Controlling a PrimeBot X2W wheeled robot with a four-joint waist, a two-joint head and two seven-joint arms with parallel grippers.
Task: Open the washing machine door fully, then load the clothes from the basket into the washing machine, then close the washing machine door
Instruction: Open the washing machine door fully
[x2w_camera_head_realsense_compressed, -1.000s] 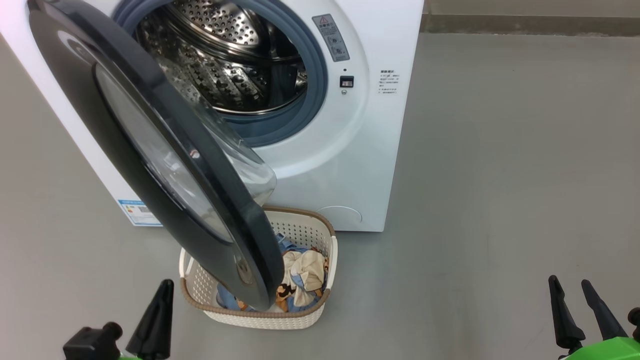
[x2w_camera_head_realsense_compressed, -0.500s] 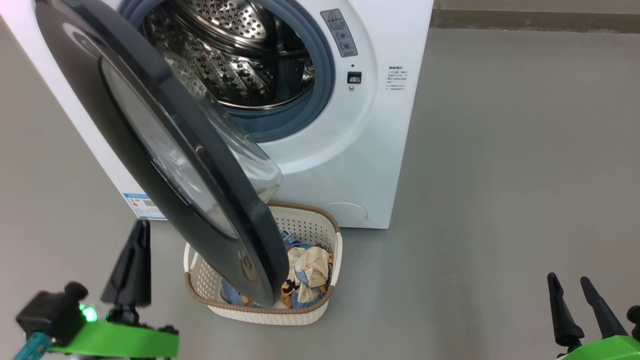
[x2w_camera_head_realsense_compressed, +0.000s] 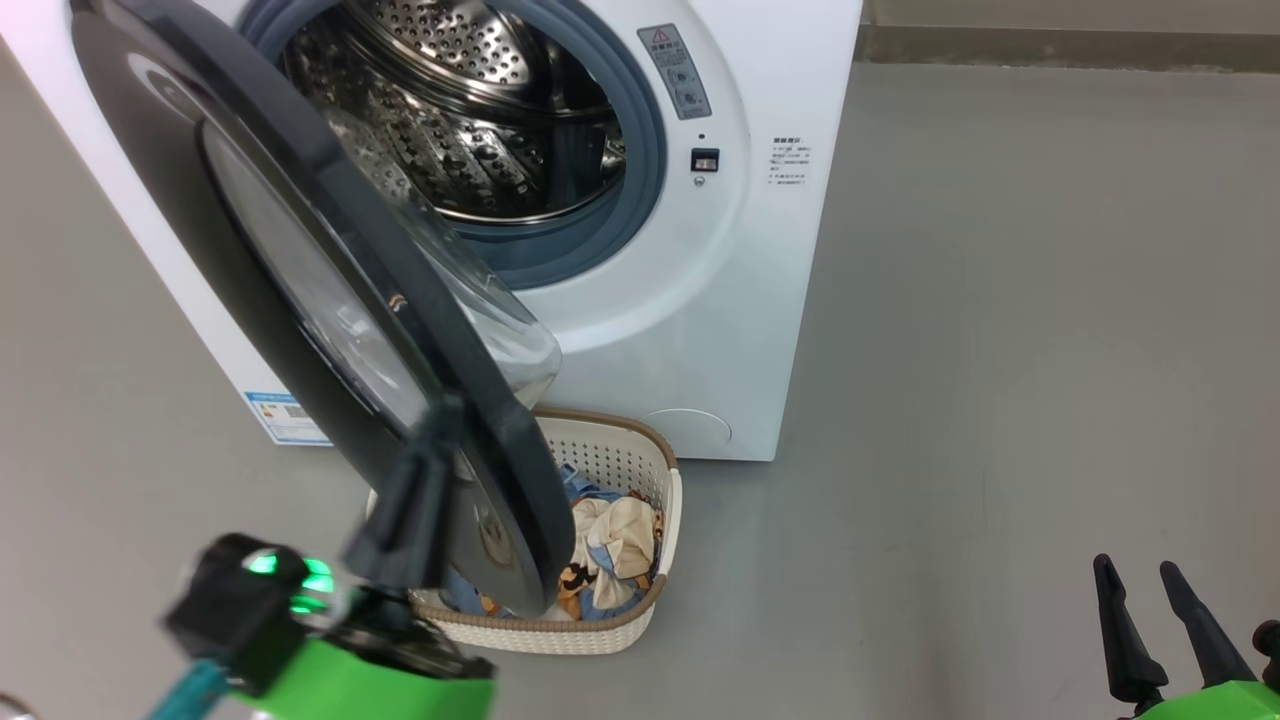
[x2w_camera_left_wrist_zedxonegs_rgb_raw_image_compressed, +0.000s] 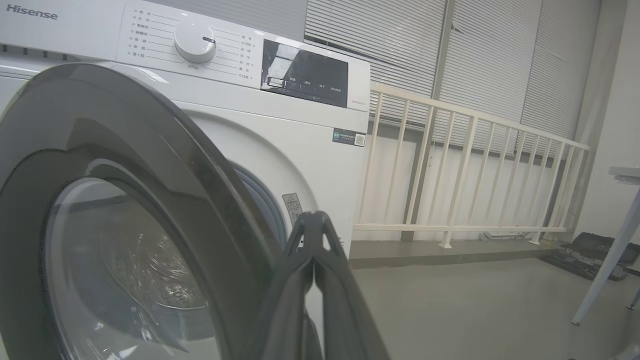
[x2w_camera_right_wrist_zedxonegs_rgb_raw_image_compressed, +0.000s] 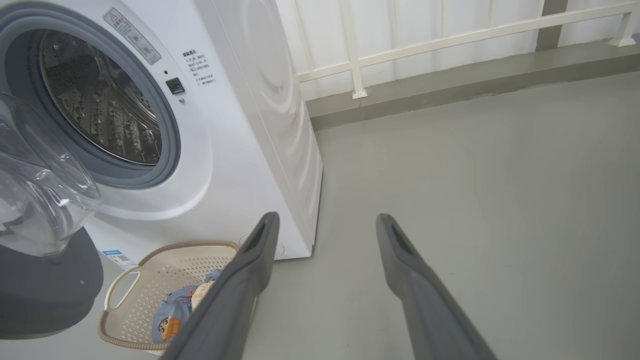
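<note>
Left tool (x2w_camera_left_wrist_zedxonegs_rgb_raw_image_compressed: 312, 220) is clenched, its two fingers pressed tip to tip with nothing between them. It sits against the outer side of the washing machine door (x2w_camera_head_realsense_compressed: 300, 300), low down near the door's free edge. The head view is blurred there, so I cannot tell whether I am touching the door. Right tool (x2w_camera_right_wrist_zedxonegs_rgb_raw_image_compressed: 327, 220) is released, fingers spread and empty, well apart from the door and off to the door's right over bare floor.

The door stands swung out about halfway from the washing machine (x2w_camera_head_realsense_compressed: 760, 300), so the first step is begun but, as I judge it, not finished. The door's lower edge hangs over the basket (x2w_camera_head_realsense_compressed: 610, 455), which sits on the floor just under and behind that edge and is partly covered by it. The clothes (x2w_camera_head_realsense_compressed: 610, 540) lie bunched in the basket, showing just to the right of the door's rim. The drum (x2w_camera_head_realsense_compressed: 470, 120) behind the door shows only bare steel.

Left to do, as I see it: push the door wide, move both garments across, and shut the door.
</note>
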